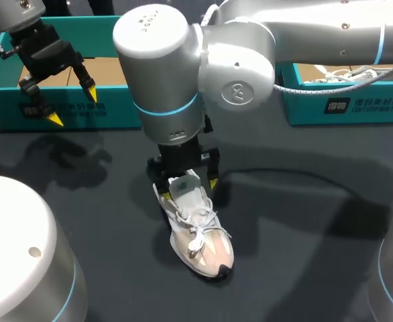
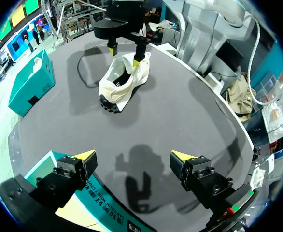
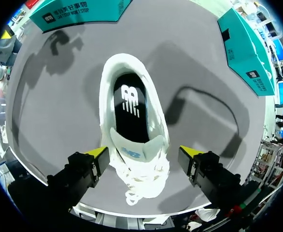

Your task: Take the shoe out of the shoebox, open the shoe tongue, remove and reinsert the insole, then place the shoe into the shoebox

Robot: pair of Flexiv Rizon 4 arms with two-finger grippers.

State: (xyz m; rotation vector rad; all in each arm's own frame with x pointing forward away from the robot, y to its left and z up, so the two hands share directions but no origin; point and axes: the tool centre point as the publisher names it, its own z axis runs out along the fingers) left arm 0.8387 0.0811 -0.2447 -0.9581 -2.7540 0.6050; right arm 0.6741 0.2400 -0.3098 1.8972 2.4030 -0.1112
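Our right pincer (image 3: pixel 144 153) hangs spread astride the white sneaker (image 3: pixel 132 121) on the surface (image 1: pixel 304 221). Our left pincer (image 2: pixel 134 155), also spread, hovers over the teal shoebox (image 1: pixel 2 94).

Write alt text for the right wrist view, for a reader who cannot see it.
A white shoe lies on the dark table between the open, yellow-tipped fingers of the right hand, its black insole showing inside.
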